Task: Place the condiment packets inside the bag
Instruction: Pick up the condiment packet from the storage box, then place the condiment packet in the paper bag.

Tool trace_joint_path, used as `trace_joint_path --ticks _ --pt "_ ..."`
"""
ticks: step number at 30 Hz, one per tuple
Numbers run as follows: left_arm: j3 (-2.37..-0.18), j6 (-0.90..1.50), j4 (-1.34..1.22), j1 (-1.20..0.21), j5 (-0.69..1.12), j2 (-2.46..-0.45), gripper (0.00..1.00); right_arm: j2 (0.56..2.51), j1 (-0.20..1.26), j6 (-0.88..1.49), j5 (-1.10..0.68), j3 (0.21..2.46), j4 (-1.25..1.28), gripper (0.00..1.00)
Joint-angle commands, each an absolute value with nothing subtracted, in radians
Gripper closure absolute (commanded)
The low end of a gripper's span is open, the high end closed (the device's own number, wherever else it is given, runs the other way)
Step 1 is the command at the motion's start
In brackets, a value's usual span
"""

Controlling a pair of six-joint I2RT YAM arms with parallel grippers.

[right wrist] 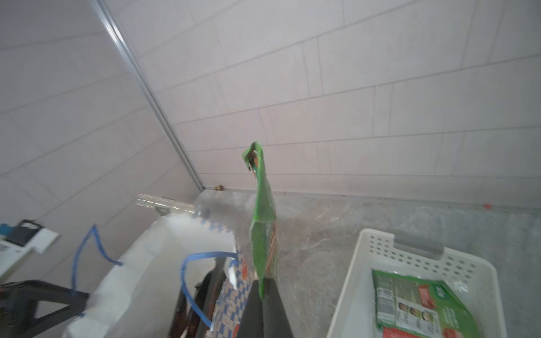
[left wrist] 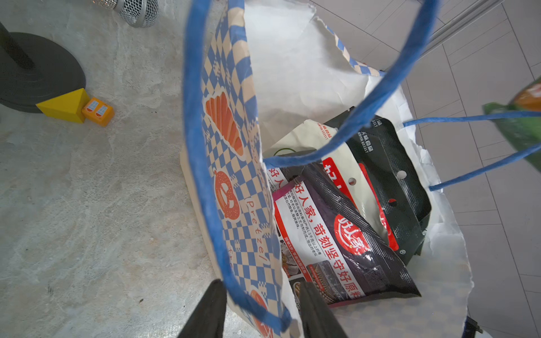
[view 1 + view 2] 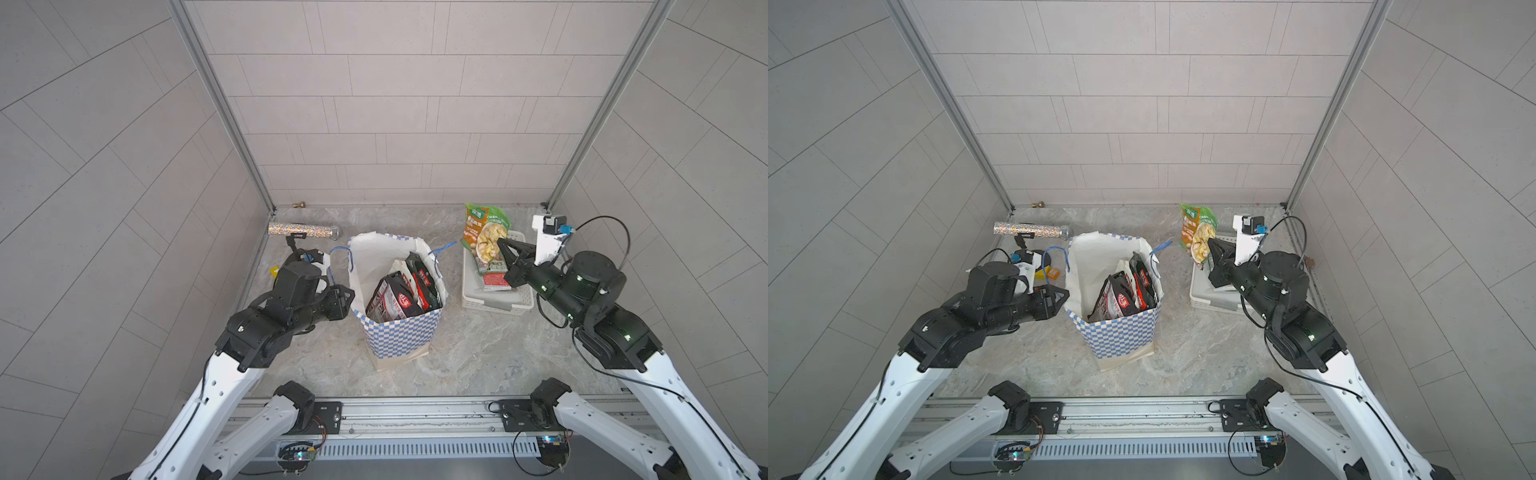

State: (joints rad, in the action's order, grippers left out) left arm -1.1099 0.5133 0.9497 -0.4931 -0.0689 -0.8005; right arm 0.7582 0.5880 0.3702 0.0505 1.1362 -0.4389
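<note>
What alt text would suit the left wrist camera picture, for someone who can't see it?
An open blue-and-white checkered paper bag holds several condiment packets, mostly black-and-red; the left gripper straddles its near wall, one dark finger outside, one inside. A yellow block and small orange box sit on the marble table beside it.

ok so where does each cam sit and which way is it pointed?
Top views: high above the robot's base, facing down and forward onto bag and basket; both arms, left hand and right hand show.
Left wrist: on the left arm, looking into the bag at black-and-red packets; its fingers straddle the bag wall.
Right wrist: on the right arm, facing out along its hand, shut on the green packet.
Shared: all four see the bag.
</note>
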Motion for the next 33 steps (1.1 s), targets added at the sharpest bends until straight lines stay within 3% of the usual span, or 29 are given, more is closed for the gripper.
trace_joint_path --ticks 1,8,10,18,33 --pt "-1.109 0.523 0.933 -0.491 -0.094 -0.784 0.56 0.754 0.689 0.382 0.062 1.193 -0.361 1.0" --pt "-1.105 0.529 0.94 -0.491 -0.129 -0.743 0.58 0.877 1.021 0.322 0.138 1.251 -0.198 1.0" --pt "-1.107 0.523 0.95 -0.491 -0.155 -0.735 0.55 0.909 1.084 0.283 0.194 1.269 -0.182 1.0" --pt "-1.12 0.495 0.964 -0.491 -0.226 -0.721 0.48 1.047 1.115 0.468 0.17 1.21 -0.068 1.0" --pt "-1.111 0.475 0.944 -0.491 -0.216 -0.731 0.45 1.201 1.225 0.672 0.213 1.044 -0.01 1.0"
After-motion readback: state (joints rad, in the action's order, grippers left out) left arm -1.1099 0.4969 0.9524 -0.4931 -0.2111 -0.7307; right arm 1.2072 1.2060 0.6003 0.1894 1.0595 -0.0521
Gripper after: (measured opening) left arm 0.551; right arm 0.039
